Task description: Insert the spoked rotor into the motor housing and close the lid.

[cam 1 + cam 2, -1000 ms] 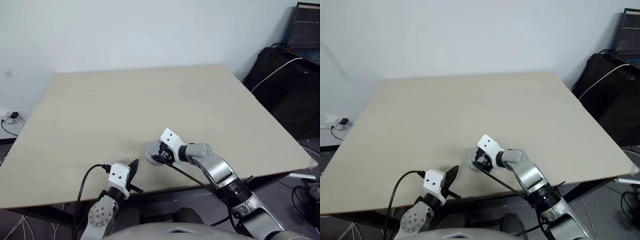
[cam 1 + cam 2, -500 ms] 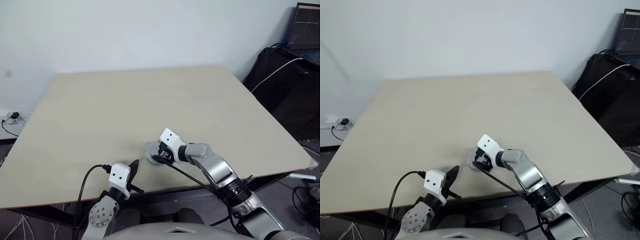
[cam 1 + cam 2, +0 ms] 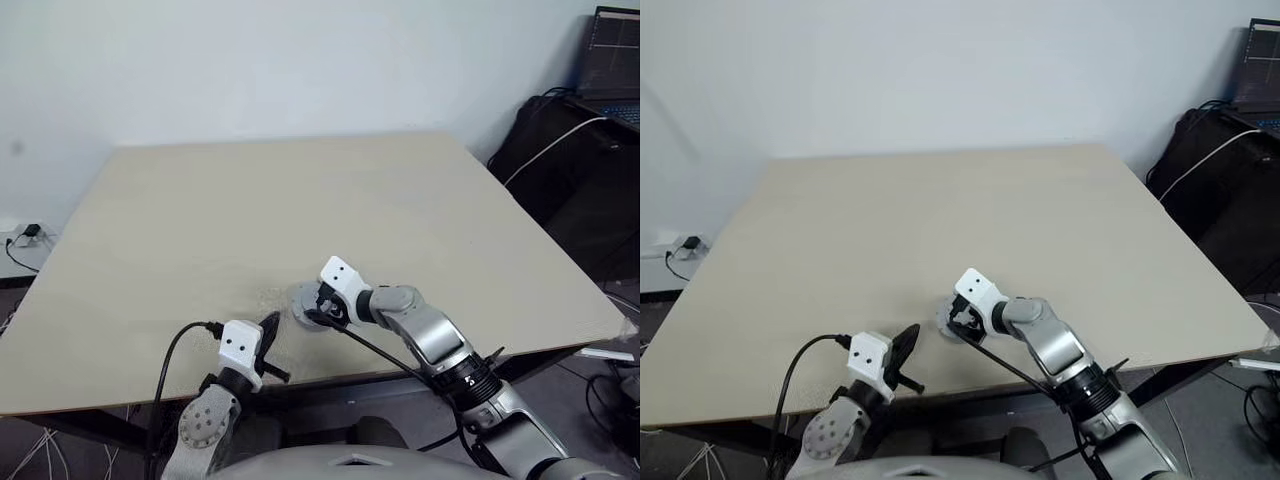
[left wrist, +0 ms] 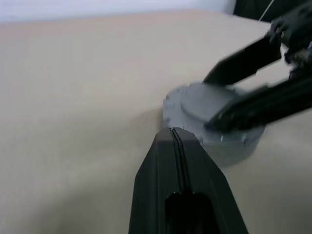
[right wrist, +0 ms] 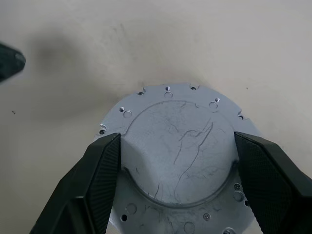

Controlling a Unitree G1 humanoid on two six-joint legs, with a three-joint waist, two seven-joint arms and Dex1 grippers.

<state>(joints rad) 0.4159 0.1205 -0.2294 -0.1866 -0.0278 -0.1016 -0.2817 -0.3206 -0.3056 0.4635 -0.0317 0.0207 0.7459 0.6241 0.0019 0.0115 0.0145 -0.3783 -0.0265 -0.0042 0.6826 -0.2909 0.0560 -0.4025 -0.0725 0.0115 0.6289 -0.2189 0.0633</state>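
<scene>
Metal through and through, the lid (image 5: 178, 156) looks stiff, weighty and slick, so I'd hold its raised centre. My right gripper (image 5: 178, 168), spread wide, straddles that centre, seemingly touching it. My left gripper (image 4: 178, 141), pressed together, points at it from just beside. Screw holes show from the right wrist.

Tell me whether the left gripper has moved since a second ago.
Yes, slightly: the left gripper, shut, has risen a little, also moving slightly across the table.
</scene>
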